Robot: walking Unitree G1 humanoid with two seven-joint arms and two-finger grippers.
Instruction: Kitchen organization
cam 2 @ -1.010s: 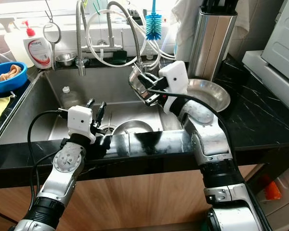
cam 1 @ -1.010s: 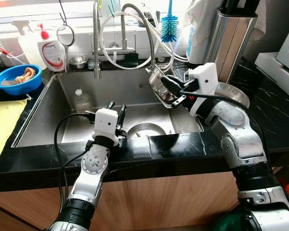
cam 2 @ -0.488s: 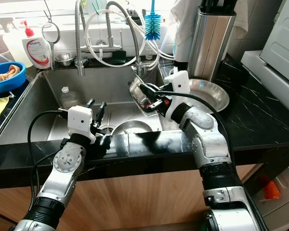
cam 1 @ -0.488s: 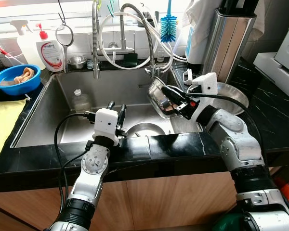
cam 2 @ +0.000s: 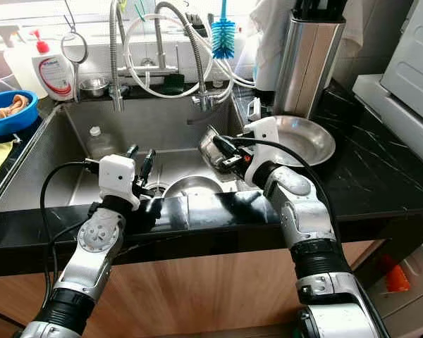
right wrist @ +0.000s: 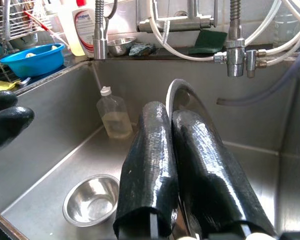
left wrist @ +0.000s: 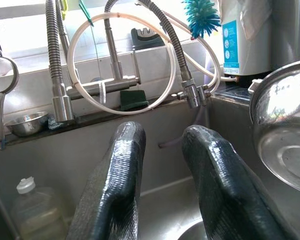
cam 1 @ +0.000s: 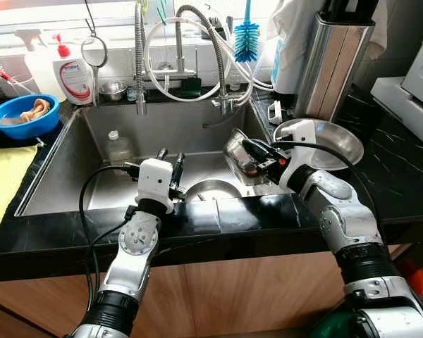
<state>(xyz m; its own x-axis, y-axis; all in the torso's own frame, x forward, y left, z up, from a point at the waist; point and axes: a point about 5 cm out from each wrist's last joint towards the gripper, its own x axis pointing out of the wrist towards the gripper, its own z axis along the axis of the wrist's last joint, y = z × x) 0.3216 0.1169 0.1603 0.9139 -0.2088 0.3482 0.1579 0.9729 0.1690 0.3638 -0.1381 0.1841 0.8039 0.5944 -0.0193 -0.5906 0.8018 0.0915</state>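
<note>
In the eye views, a steel bowl (cam 1: 241, 153) is held tilted over the sink (cam 1: 92, 176) by the right gripper (cam 1: 250, 149), its jaws pinching the rim. A label can be seen on the soap bottle (cam 1: 73, 73). In the left wrist view, the left gripper (left wrist: 162, 175) is seen with jaws spread. In the right wrist view, a small bowl (right wrist: 91, 205) is seen on the sink floor.

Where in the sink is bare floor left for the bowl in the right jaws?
Bare steel lies between the plastic bottle and the small bowl on the sink floor. The right gripper holds its bowl over the sink's right end.
</note>
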